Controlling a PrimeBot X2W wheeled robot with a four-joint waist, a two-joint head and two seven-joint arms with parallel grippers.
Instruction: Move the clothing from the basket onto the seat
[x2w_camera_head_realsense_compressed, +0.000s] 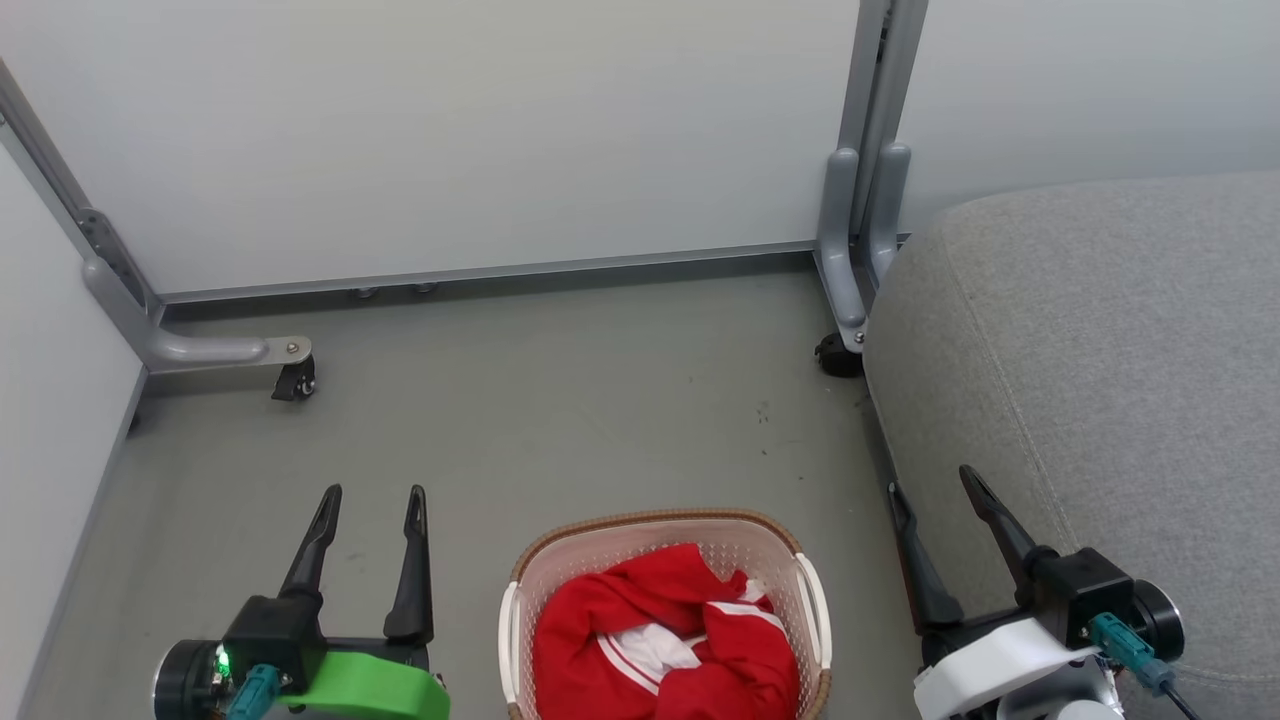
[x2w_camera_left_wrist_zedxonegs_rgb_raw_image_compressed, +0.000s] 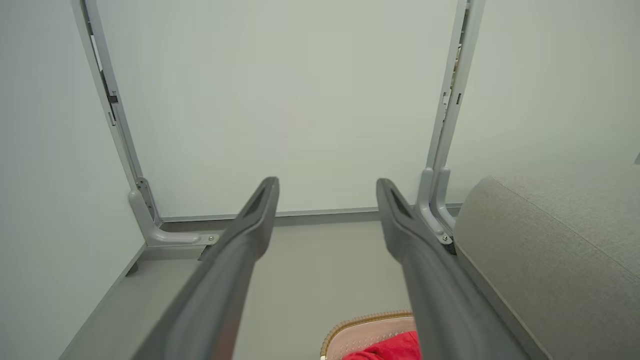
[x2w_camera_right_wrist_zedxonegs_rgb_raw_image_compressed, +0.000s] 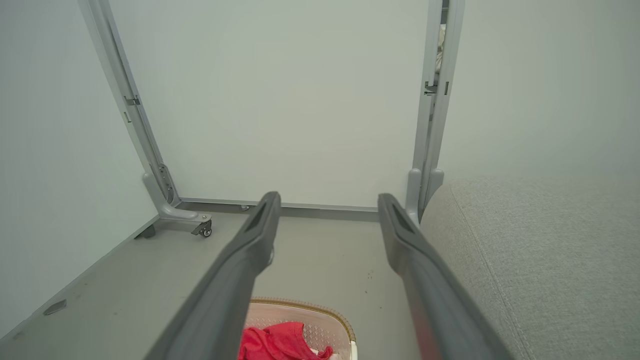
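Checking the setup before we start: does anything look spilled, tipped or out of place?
Nothing stands out. The basket stands upright on the floor, the clothing bunched inside, none spilled beside it. The seat is to its right; the left hand and right hand are open, empty.

A test bay: white partition panels on castored grey frames enclose a grey floor.

Grey floor — basket, seat and wheeled partition feet stand on it.

Clothing in the basket on the floor — seat to its right, wall behind.
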